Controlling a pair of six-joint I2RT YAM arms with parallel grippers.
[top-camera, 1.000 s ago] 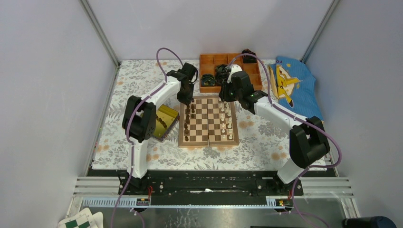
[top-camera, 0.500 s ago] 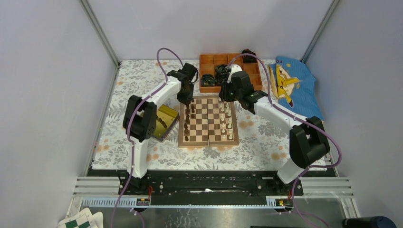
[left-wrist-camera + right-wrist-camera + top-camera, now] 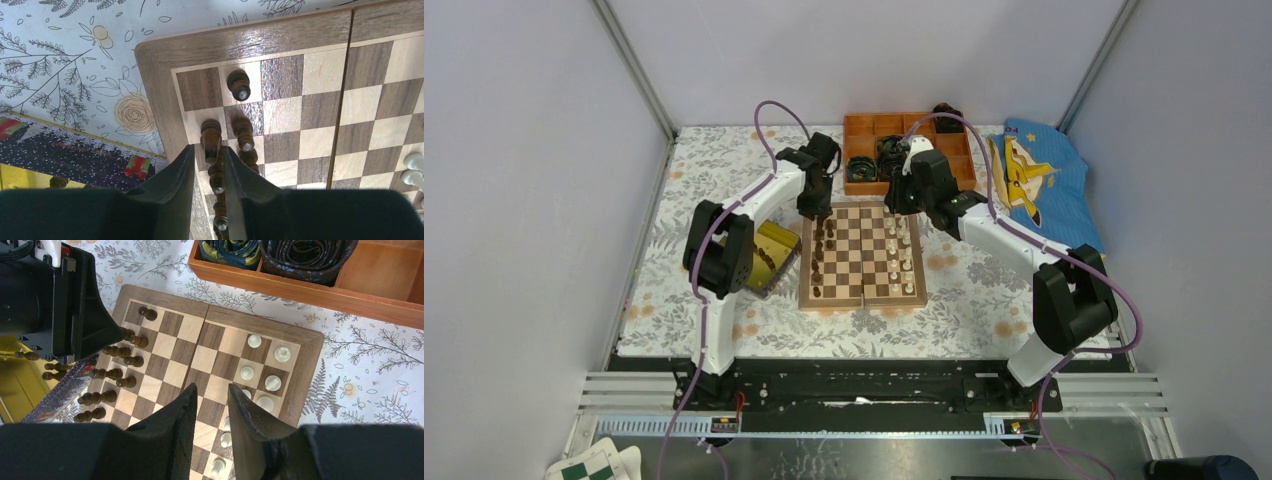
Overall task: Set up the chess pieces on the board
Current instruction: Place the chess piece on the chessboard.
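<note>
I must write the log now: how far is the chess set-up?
Done: dark pieces stand in two files along the board's left side, pale pieces along the right. In hand: the left gripper, jaws slightly apart, sits at one dark man near the far left corner; the right gripper hovers empty. Left: loose dark pieces lie in the gold tray.

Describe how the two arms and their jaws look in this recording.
The left arm and right arm look alike, with white rounded links joined by bulky black joint housings. A purple cable loops loosely along each one. The jaws are plain matte black. Each pair is two wedge-shaped fingers that taper towards the tip, with no visible markings.
</note>
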